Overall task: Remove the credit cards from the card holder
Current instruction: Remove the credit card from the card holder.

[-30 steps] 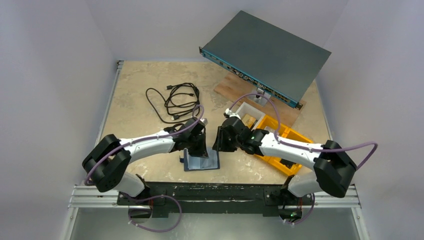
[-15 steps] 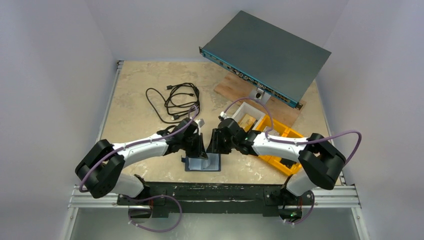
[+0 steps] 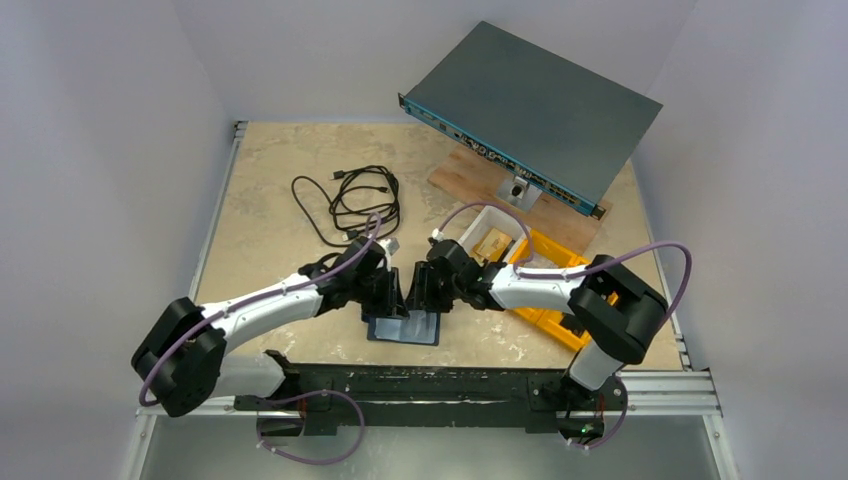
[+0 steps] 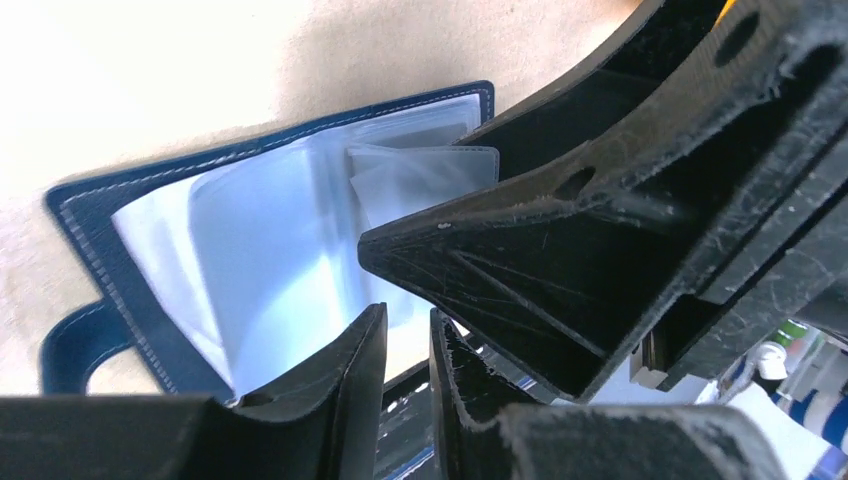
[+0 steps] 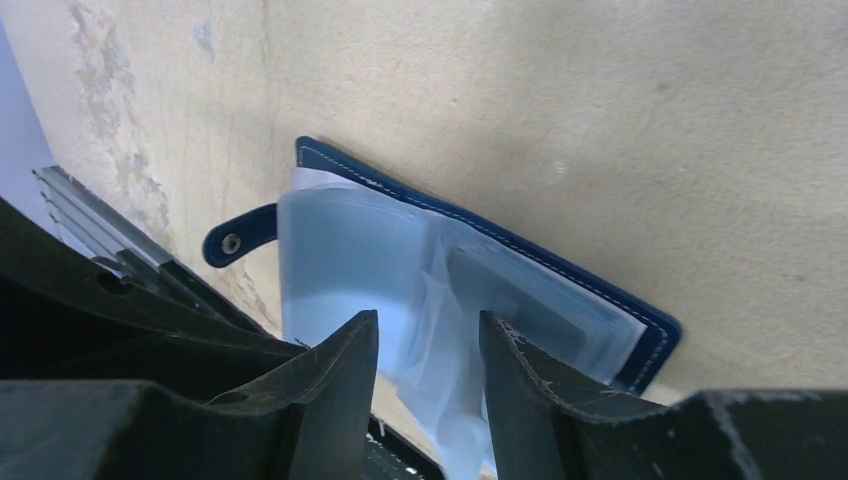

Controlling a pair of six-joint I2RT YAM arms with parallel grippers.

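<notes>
Top external view | dark navy-blue folding card holder [image 3: 405,328] is lying open, lower centre of frame | left gripper [image 4: 405,320] is gaping narrowly, empty | right gripper [image 5: 428,325] is gaping wider over clear plastic sleeves [image 5: 340,250], empty | risk: pinching a sleeve instead of a card, dragging the holder; crowded grippers colliding

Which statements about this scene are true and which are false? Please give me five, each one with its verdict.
1. The holder lies open on the table. True.
2. The cable lies in the bins. False: it lies on the table behind the left arm, apart from the bins.
3. The left tool and the right tool are both close to the holder. True.
4. The tab is fastened. False: it sticks out free at the holder's edge.
5. The right tool's jaws stand apart. True.
</notes>
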